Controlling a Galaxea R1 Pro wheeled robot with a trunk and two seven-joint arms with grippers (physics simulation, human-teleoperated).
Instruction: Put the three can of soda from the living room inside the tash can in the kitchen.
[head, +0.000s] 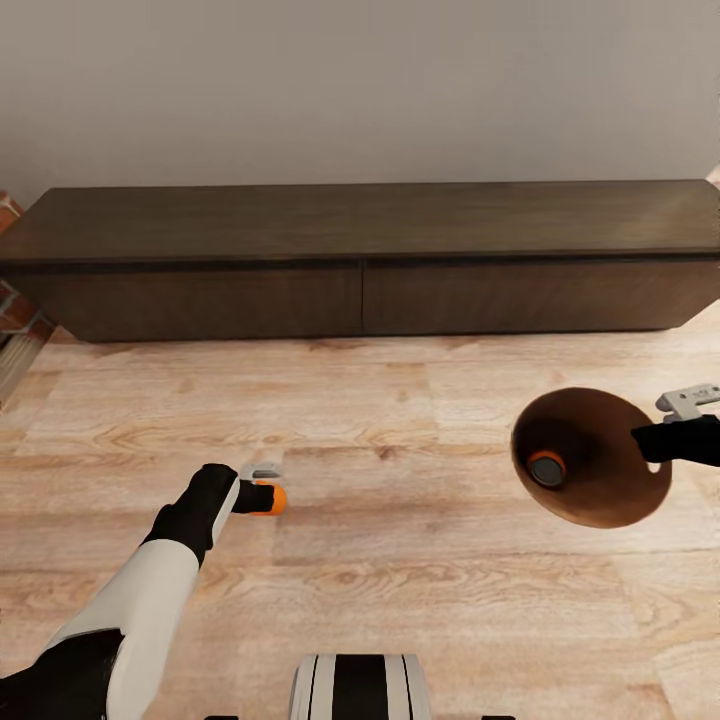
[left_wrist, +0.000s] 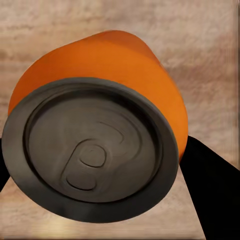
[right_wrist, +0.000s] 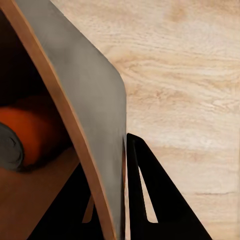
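Note:
My left gripper (head: 266, 497) is shut on an orange soda can (head: 277, 498), held low over the wood floor. In the left wrist view the can's grey top (left_wrist: 95, 150) faces the camera, with a dark finger (left_wrist: 215, 195) beside it. My right gripper (head: 652, 440) is shut on the rim of the tash can (head: 605, 480), which is lifted and tilted so its copper-brown inside shows. A second orange can (head: 547, 468) lies at its bottom. In the right wrist view the fingers (right_wrist: 155, 205) clamp the bin's grey wall (right_wrist: 90, 95), with the can (right_wrist: 35, 135) inside. The dark blue can is out of view.
A long, low dark wood cabinet (head: 360, 260) runs along the grey wall ahead. Brickwork (head: 10, 300) shows at the left edge. Light wood floor (head: 400, 560) lies between me and the cabinet. My base (head: 360, 688) is at the bottom.

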